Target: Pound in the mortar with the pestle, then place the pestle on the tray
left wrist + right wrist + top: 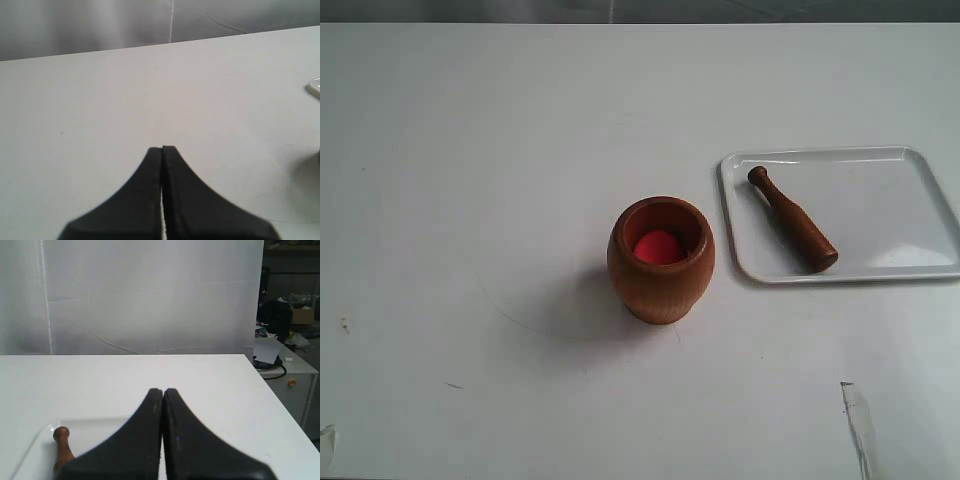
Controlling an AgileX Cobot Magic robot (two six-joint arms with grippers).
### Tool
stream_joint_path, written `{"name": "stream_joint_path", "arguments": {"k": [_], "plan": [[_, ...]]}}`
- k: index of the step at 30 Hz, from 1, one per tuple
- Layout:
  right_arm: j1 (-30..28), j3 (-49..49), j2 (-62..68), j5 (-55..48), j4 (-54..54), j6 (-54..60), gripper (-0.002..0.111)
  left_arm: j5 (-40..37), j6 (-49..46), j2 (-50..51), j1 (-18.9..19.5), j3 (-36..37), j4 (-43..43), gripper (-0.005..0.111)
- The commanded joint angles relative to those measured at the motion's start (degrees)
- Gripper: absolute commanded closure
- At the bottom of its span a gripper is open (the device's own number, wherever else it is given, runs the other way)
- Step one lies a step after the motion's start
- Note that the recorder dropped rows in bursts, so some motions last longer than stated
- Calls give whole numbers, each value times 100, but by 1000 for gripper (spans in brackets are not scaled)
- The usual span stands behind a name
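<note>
Exterior view: a matte white bench (470, 150) is shown, with its far edge running along the top of the picture. The mortar (661, 262) is stood upright near the middle of the bench, mouth upward, with the red inner bottom exposed. The tray (910, 215) is set flat to the right of the mortar, near it but apart, and reaches the right border of the picture. The pestle (792, 219) is laid diagonally on the left part of the tray, with the knobbed handle toward the far side and the thick end close to the near rim. A tape strip (858, 420) is stuck to the bench at the front right. Wide stretches of bench surface lie left of and behind the mortar.

In the left wrist view, the left end effector (162, 148) is seen over bare bench with its fingers pressed together on nothing. In the right wrist view, the right end effector (163, 390) is likewise pressed together on nothing, with the tray and the pestle handle below it. A pale curtain (150, 295) is hung behind the far edge. A cluttered side table (272, 357) is seen beyond the side edge of the bench.
</note>
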State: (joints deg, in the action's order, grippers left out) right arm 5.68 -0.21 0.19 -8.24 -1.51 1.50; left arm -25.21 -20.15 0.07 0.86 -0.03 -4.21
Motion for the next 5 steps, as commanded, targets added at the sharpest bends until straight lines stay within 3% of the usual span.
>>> {"name": "stream_joint_path", "arguments": {"k": [1, 5], "plan": [[-39, 21, -19, 0, 55, 0, 108, 17, 47, -7, -44, 3, 42, 107], [-39, 21, -19, 0, 55, 0, 108, 17, 47, -7, -44, 3, 42, 107]]}}
